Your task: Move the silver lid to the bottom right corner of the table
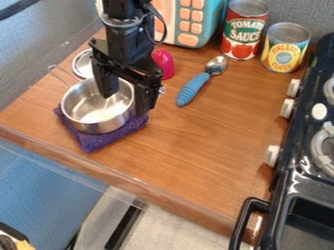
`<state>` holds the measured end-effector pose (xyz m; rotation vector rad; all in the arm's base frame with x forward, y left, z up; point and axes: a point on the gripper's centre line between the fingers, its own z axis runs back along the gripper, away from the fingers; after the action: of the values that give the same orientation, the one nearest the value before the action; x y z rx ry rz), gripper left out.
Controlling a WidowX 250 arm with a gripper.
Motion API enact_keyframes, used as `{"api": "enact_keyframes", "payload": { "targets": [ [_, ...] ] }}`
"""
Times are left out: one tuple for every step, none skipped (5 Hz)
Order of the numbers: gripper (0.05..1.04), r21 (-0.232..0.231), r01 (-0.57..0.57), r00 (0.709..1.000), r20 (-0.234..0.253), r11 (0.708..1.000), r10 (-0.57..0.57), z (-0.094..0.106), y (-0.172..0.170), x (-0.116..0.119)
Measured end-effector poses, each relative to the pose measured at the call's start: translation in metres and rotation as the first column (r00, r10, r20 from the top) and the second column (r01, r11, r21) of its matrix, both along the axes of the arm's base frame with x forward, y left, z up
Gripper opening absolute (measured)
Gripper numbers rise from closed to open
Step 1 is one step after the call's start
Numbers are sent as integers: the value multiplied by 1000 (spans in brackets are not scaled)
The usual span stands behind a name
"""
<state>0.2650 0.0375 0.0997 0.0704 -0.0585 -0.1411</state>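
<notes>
The gripper [125,104] is at the left of the table with its fingers spread wide. One finger stands over the inside of the silver pot [83,106], the other at the pot's right rim; whether either touches the pot I cannot tell. Behind the pot, near the table's left edge, lies the silver lid [79,65], its right part hidden by the arm. The pot rests on a folded purple cloth [96,140]. The wooden table [205,146] extends to a corner at the bottom right, beside the stove.
A blue-handled spoon [193,89] lies right of the gripper, and a pink object [165,63] sits behind it. Two cans, tomato [244,30] and pineapple [285,48], stand at the back near a toy appliance [210,23]. The black stove [297,171] borders the right side.
</notes>
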Motion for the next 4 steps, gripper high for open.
{"api": "enact_keyframes", "payload": {
  "targets": [
    [1001,-3,-2,999,-32,1000,1,-9,1,-1],
    [1001,3,-129,991,-40,992,129,-15,53,19],
    [1001,13,-193,981,-8,981,193,-10,92,39],
    [1001,22,-262,965,34,965,262,-5,126,55]
  ]
}}
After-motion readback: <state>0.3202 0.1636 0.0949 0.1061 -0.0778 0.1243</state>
